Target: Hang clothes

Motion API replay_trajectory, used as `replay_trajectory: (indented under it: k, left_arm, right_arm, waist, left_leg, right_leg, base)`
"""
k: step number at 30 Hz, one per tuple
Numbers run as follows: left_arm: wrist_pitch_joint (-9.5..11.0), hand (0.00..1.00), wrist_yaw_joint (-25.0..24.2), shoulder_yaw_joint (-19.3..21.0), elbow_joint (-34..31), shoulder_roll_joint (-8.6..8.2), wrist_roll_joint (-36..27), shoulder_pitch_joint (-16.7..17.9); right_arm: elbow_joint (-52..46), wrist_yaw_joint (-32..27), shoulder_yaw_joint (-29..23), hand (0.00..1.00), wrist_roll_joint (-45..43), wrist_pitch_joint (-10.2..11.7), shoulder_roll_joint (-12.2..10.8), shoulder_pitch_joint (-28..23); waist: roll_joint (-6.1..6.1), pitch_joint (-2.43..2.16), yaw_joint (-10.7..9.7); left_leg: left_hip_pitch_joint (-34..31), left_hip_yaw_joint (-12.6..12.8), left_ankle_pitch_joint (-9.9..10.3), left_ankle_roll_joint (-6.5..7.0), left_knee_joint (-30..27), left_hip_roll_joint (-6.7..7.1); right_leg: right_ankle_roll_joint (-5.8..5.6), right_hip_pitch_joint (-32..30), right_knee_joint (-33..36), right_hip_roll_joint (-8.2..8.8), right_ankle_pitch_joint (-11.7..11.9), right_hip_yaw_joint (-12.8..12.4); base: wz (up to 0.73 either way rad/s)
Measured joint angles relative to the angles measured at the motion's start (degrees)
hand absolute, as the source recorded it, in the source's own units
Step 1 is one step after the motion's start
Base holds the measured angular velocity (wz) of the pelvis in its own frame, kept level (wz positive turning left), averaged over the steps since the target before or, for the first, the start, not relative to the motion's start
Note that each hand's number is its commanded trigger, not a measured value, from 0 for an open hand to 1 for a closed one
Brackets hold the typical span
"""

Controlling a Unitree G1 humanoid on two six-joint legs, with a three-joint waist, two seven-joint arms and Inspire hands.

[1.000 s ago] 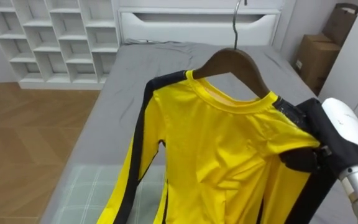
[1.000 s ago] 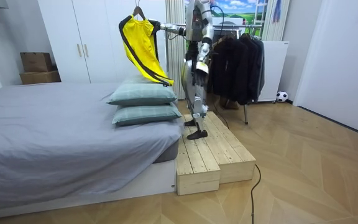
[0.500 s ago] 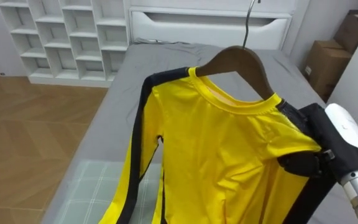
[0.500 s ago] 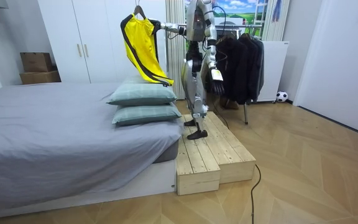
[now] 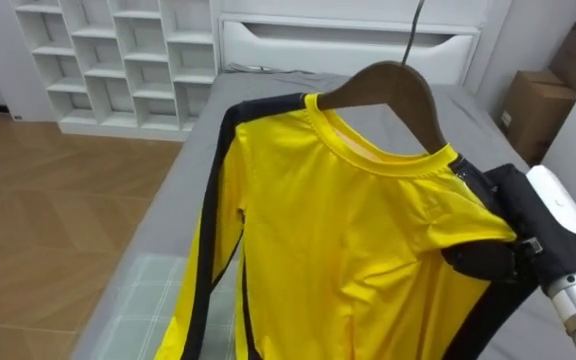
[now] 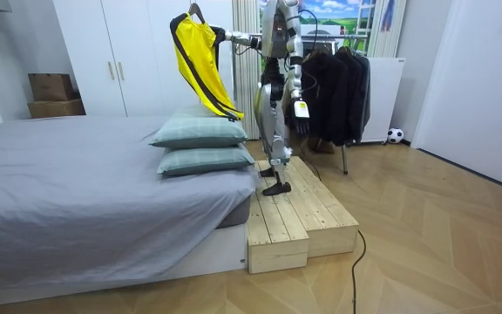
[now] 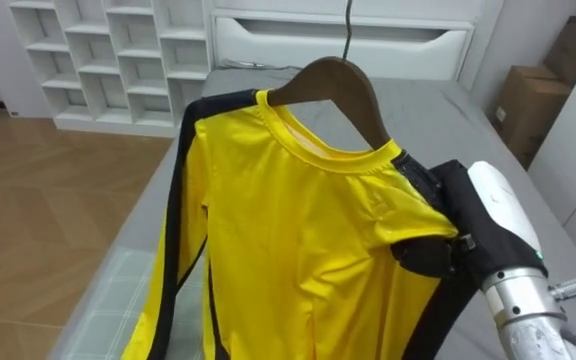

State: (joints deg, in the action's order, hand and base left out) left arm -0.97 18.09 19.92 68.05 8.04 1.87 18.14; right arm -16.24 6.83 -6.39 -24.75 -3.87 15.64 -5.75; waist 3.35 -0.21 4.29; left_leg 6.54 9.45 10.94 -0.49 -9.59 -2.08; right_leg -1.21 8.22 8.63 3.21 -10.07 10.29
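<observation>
One yellow shirt (image 5: 368, 240) with black side stripes is what you have in the air, draped on a wooden hanger (image 5: 393, 85) whose wire hook points up. It hangs over the foot end of the grey bed (image 5: 183, 180), above the two pillows (image 6: 200, 133). Your right arm reaches out level toward it, and the right hand (image 5: 478, 260) sits at the shirt's shoulder with its fingers tucked under the cloth, so I cannot tell you how they are set. Your left hand (image 6: 301, 113) hangs at the robot's side, too small to read. The robot stands upright on the wooden platform (image 6: 303, 218) beside the bed, with the rack of dark clothes (image 6: 338, 87) just behind it.
</observation>
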Motion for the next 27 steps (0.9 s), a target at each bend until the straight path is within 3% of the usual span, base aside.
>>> replay_trajectory:
  k: [10,19,24,27]
  left_arm:
    - [-0.36,0.0,-1.4,-0.07,-0.1,0.93,-0.04,-0.8]
    - [-0.39,0.0,-1.36,-0.87,0.11,0.92,2.53,-1.26]
    - [-0.77,0.0,-1.3,-1.17,0.26,1.56,6.89,-2.73]
    - [-1.24,0.0,-1.2,-2.88,0.51,2.54,7.48,-3.86]
  right_arm:
    - [-0.31,-0.2,0.0,1.0,0.7,-0.03,0.01,-0.15]
    - [-2.78,-0.41,-0.37,1.0,-0.29,0.13,0.14,-3.22]
    - [-2.86,-0.53,-1.81,1.0,-0.45,0.23,0.15,-4.01]
    - [-2.91,-1.14,-2.2,1.0,-0.65,0.22,0.15,-4.94]
  waist:
    - [1.18,-0.09,-1.4]
    - [1.35,-0.06,-1.96]
    - [0.84,0.46,-2.99]
    - [0.59,0.54,-3.88]
  left_leg:
    - [0.05,0.16,0.16,-0.15,0.0,-0.29]
    - [0.21,2.88,0.91,-0.55,-0.61,-1.48]
    - [0.03,6.49,2.79,-1.49,-4.03,-3.87]
    - [-0.18,10.38,5.32,-2.84,-8.29,-6.52]
  right_leg:
    - [0.02,0.04,0.31,-0.23,0.01,-0.05]
    - [0.2,-1.52,1.88,-0.99,0.12,-1.7]
    - [1.43,-3.44,4.24,-2.61,-0.1,-4.07]
    - [2.85,-5.51,6.7,-4.42,-1.58,-6.52]
  base:
    - [-0.01]
    - [-0.15]
    - [-0.43]
    - [-0.76]
